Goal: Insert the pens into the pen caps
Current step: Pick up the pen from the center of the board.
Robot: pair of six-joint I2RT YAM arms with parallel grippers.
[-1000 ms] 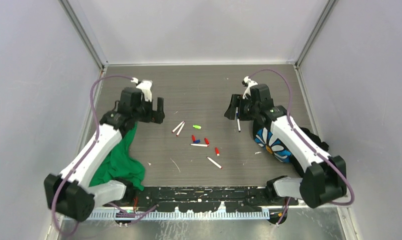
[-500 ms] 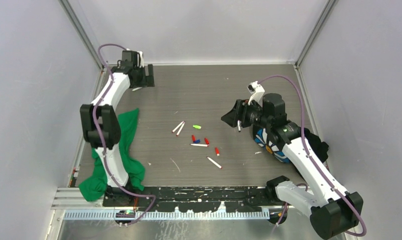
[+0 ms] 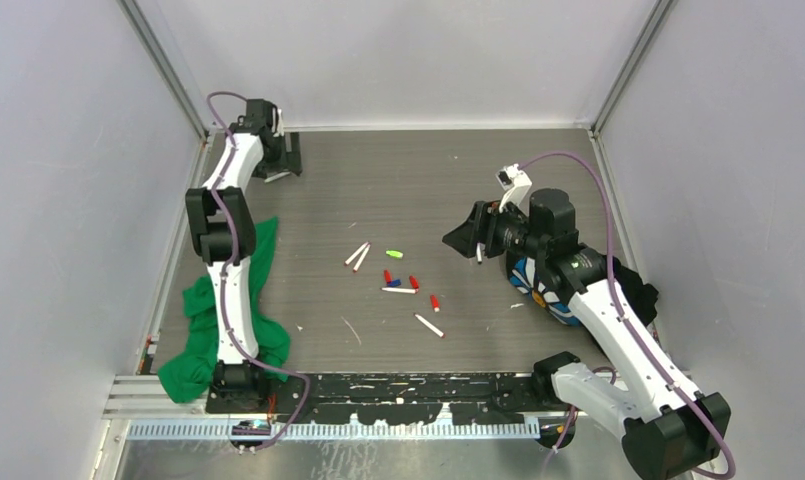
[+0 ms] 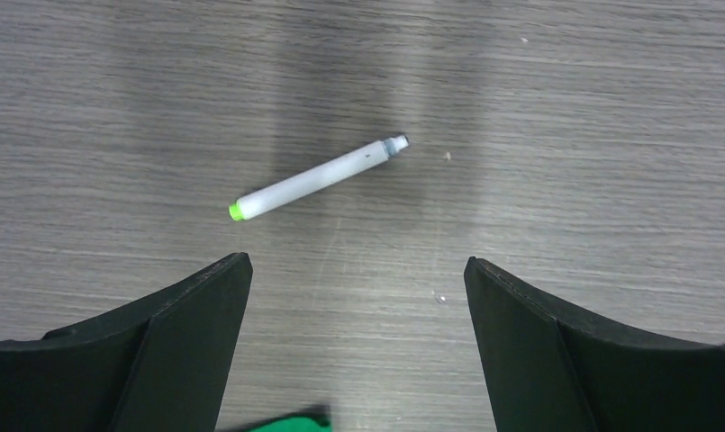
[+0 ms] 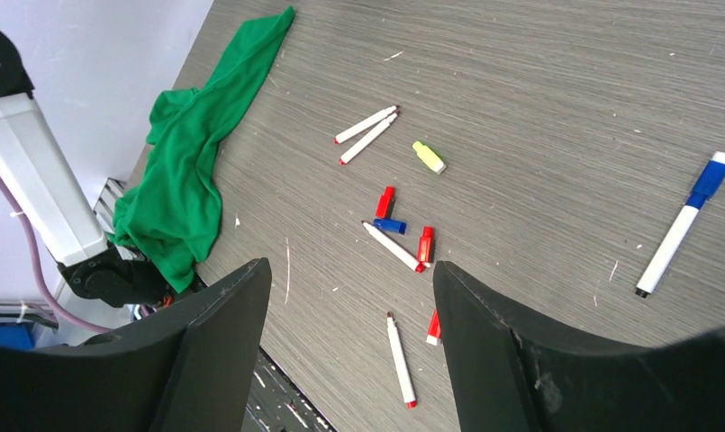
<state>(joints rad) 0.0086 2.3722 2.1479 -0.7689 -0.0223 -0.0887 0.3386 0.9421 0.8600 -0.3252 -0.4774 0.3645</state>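
**Far left of the lime cap, an open gripper waits over a stray pen**

Far to the left of the lime cap (image 3: 394, 254) and well beyond it, near the table's back corner, the left gripper (image 4: 356, 263) hangs above a single green-ended pen (image 4: 318, 178). Its two black fingers (image 4: 169, 333) are spread wide and hold nothing. The pen lies flat on a slant just ahead of them, its bare grey tip to the right. To the right of the lime cap, the right gripper (image 5: 351, 267) is also spread wide and empty. A blue-ended pen (image 5: 681, 225) lies on the table near it (whether that blue end is a cap, I cannot tell).

The step in hand looks like the first pick-up, since none of the loose caps has a pen in it. The next move calls for the left fingers to come down on either side of the slim barrel and close across it (with the wrist turned to suit the slant). The pen would then go to the lime cap, its likely colour match.

Two white pens (image 5: 367, 130) lie side by side just left of the lime cap. On the side of the lime cap nearer the arms' bases lie red caps (image 5: 385, 202), a blue cap (image 5: 390, 225) and two more pens.

The table (image 3: 418, 170) is dark grey wood-grain, lightly scratched, and enclosed by plain pale walls (image 3: 408, 60). A green cloth (image 5: 196, 162) lies crumpled far left of the lime cap.
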